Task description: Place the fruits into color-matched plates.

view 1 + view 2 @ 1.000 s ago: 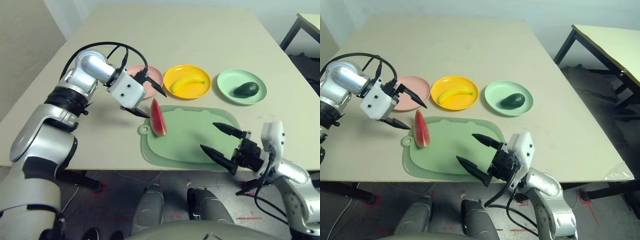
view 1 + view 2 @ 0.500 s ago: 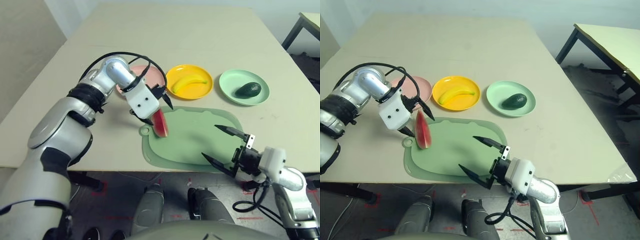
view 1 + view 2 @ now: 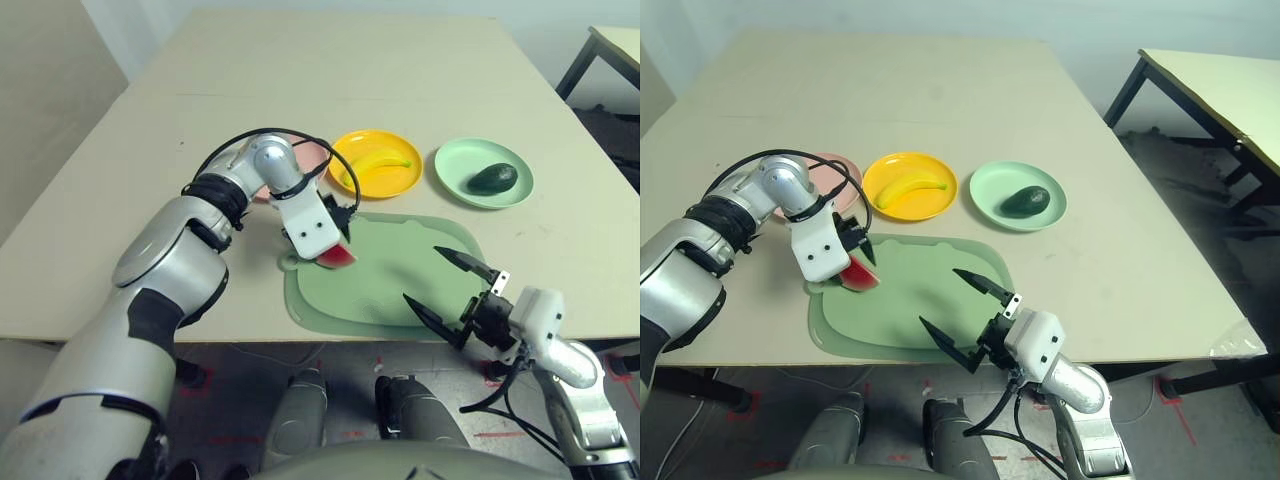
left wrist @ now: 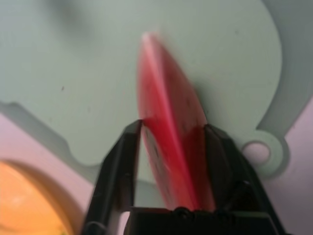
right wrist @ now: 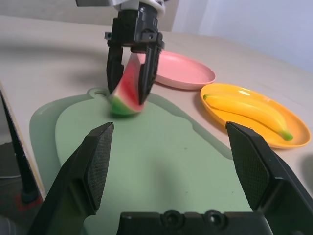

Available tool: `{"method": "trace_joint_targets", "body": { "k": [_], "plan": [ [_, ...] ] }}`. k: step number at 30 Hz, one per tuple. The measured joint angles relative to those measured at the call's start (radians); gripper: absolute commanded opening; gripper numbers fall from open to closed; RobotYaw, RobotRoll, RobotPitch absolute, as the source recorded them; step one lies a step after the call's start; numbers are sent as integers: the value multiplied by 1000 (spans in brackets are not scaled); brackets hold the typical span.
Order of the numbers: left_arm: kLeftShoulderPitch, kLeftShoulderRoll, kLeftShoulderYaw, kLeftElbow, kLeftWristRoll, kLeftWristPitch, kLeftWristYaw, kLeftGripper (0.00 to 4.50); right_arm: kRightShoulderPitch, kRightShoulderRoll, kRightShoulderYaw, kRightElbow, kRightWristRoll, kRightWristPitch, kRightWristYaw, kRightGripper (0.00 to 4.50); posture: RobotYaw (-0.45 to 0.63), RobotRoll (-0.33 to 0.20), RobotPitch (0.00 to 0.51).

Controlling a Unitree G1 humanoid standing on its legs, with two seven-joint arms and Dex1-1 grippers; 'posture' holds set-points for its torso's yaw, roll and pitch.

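The left gripper (image 5: 132,58) points steeply down with its two black fingers clamped on either flat side of the red toy watermelon wedge with green rind (image 5: 125,93). The wedge stands on its rind at the left end of the large sage-green rounded-rectangle mat (image 3: 390,280), close to the mat's ring tab (image 3: 289,263). The mat lies along the near edge of the beige table (image 3: 330,90).

Behind the mat, three round shallow plastic plates stand in a row across the table. The pink plate (image 3: 840,175) is on the left, partly hidden by the left arm. The yellow-orange plate (image 3: 345,165) in the middle holds the yellow curved toy banana (image 3: 378,162). The pale mint green plate (image 3: 455,165) on the right holds the dark green toy avocado (image 3: 493,178).

The right gripper (image 3: 450,290) hovers over the mat's near right corner, its fingers spread wide apart and holding nothing.
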Motion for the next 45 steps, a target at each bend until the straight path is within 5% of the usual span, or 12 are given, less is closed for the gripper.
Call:
{"method": "trace_joint_targets", "body": {
  "k": [13,31,41,45],
  "plan": [
    [-11,34,-17,-1,-54,75,-3,1024,-6,-19,21,0,1,5,-22,4500,82,0,109],
    [1,37,-12,-17,-77,91,-3,969,0,-27,27,1,2,15,-44,4500,65,0,116],
    [49,-10,57,23,88,41,30,4363,12,-32,27,-6,8,25,-46,4500,61,0,117],
    [44,-22,76,26,119,34,33,3992,11,-35,27,-11,13,31,-46,4500,61,0,117]
  ]
}}
